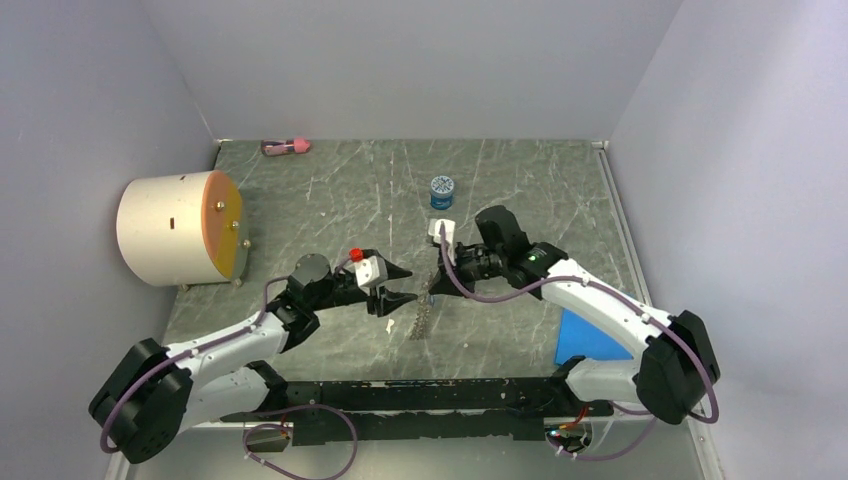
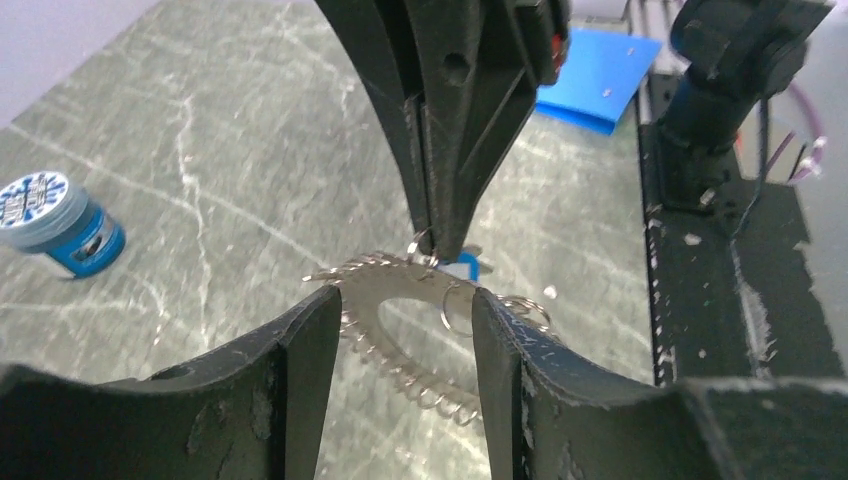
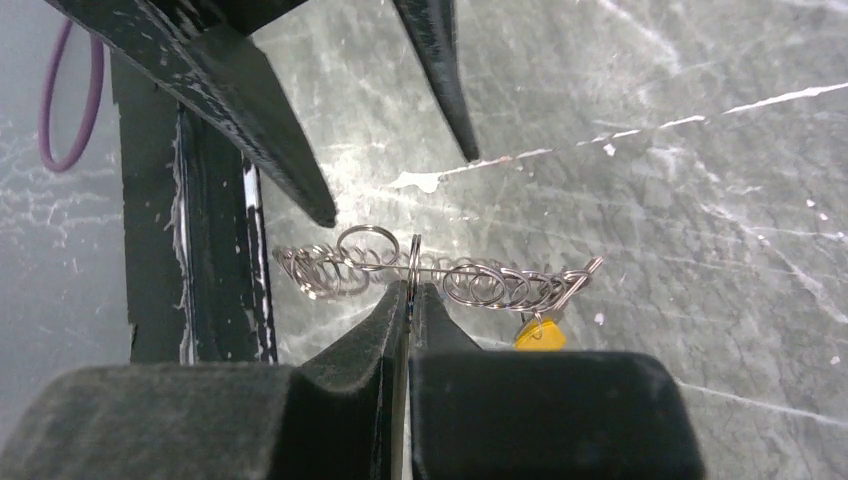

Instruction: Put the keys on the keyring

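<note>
The keyring (image 1: 422, 318), a thin metal loop strung with several small rings, hangs from my right gripper (image 1: 432, 290) just above the table. In the right wrist view my right gripper (image 3: 410, 290) is shut on an upright small ring threaded on the keyring (image 3: 480, 283). The yellow key (image 3: 540, 335) dangles under the loop's right end. A bit of the blue key (image 2: 463, 266) sticks out beside the right fingertips (image 2: 437, 245). My left gripper (image 2: 405, 300) is open, its fingers close to the keyring (image 2: 390, 290) without touching it. From above, the left gripper (image 1: 398, 285) faces the right one.
A round blue jar (image 1: 441, 191) stands behind the grippers. A blue sheet (image 1: 585, 340) lies at the right, by the right arm. A cream drum with an orange face (image 1: 175, 228) sits far left. A pink item (image 1: 285, 147) lies at the back wall. A small white piece (image 1: 388, 325) lies under the left gripper.
</note>
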Available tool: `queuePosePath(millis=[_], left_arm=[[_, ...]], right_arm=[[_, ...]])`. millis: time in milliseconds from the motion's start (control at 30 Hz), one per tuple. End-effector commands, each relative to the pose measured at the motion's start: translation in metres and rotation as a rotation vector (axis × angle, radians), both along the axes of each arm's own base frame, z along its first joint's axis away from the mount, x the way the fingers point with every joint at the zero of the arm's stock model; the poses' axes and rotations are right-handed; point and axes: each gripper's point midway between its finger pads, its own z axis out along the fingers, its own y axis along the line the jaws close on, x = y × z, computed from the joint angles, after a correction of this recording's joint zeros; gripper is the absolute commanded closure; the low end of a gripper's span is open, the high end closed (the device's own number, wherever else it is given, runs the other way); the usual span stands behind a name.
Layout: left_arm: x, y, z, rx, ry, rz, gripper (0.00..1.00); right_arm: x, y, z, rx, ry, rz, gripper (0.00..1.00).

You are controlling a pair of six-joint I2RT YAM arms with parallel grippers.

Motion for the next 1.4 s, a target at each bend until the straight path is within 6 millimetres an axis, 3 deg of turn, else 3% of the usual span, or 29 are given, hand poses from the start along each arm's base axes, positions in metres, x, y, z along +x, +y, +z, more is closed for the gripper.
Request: queuePosePath(millis=[0, 267, 500, 833, 1167, 1367], left_arm=[[0.009, 0.007, -0.013, 0.132, -0.022, 0.037, 0.44], [-0.005, 0.003, -0.02, 0.185, -0.072, -0.083, 0.47], [-0.014, -0.01, -0.007, 0.118, -0.119, -0.175, 0.56], [-0.014, -0.034, -0.014, 0.115, -0.137, -0.206, 0.58], [-0.009, -0.046, -0.027, 0.163, -0.137, -0.194, 0.68], [-0.008, -0.047, -0.028, 0.188, -0.143, -0.194, 0.91]], right_arm=[[-0.008, -0.009, -0.01, -0.18, 0.01, 0.029, 1.0], [-0.013, -0.015, -0.028, -0.364, 0.05, 0.038, 1.0], [-0.013, -0.007, -0.021, -0.322, 0.019, 0.058, 1.0], [-0.013, -0.001, -0.015, -0.278, 0.007, 0.067, 1.0], [-0.014, 0.0, -0.017, -0.281, 0.018, 0.074, 1.0], [-0.014, -0.001, -0.019, -0.29, 0.024, 0.071, 1.0]])
